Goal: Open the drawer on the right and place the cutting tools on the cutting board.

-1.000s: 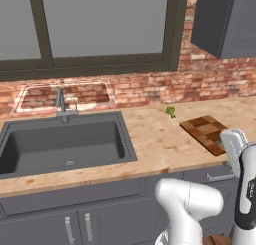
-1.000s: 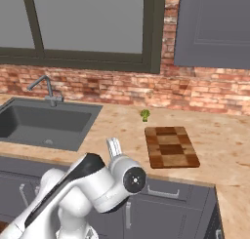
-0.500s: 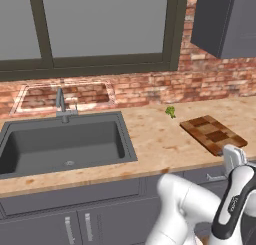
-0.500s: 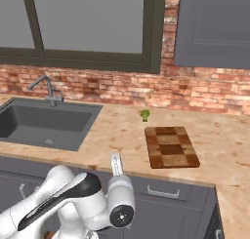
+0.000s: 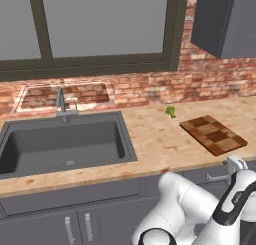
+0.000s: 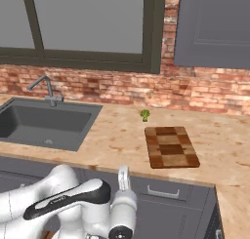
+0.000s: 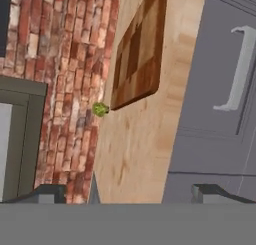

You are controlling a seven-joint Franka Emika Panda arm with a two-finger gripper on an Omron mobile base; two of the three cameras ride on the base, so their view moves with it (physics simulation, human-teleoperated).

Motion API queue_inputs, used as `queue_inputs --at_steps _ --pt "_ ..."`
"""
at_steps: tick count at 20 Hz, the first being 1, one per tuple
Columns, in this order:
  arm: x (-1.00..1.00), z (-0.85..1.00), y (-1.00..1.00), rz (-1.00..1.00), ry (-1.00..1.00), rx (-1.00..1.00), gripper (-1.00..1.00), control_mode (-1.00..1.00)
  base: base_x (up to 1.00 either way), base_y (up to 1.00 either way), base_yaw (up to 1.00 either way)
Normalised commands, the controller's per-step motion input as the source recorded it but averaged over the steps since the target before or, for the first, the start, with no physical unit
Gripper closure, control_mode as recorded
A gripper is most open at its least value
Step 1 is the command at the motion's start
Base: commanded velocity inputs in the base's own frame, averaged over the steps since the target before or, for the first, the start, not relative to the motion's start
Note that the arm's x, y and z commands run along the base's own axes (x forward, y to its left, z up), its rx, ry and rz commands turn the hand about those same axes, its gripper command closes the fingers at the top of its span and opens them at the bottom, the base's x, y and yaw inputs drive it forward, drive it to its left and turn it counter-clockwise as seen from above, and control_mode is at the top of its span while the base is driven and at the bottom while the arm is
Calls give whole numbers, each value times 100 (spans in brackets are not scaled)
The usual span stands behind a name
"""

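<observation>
Drawer (image 6: 163,193) shut, set under the surface (image 6: 117,135) edge below the cutting board (image 6: 171,146); silver handle (image 7: 239,69) untouched. Board lies flat on the surface, broccoli floret (image 6: 145,115) just beyond its far corner. Gripper (image 7: 130,191) fingers spread wide, empty, level with the drawer front.

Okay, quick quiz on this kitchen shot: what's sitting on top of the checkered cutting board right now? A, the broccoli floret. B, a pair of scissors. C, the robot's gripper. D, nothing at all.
D: the cutting board has a bare checkered top in both base views; the broccoli floret lies on the counter just past its far corner, and the drawer below is closed.
</observation>
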Motion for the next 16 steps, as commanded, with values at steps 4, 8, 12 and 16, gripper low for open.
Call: queue_inputs --at_steps 4,8,12,16 --pt "0 -25 -61 1 0 7 -100 -100 0 0 0" --pt "0 -28 -41 4 0 5 -100 -100 0 0 0" --pt "0 -27 -38 6 -4 4 -100 -100 0 0 0" --pt "0 -29 -36 9 -4 3 -100 -100 0 0 0"
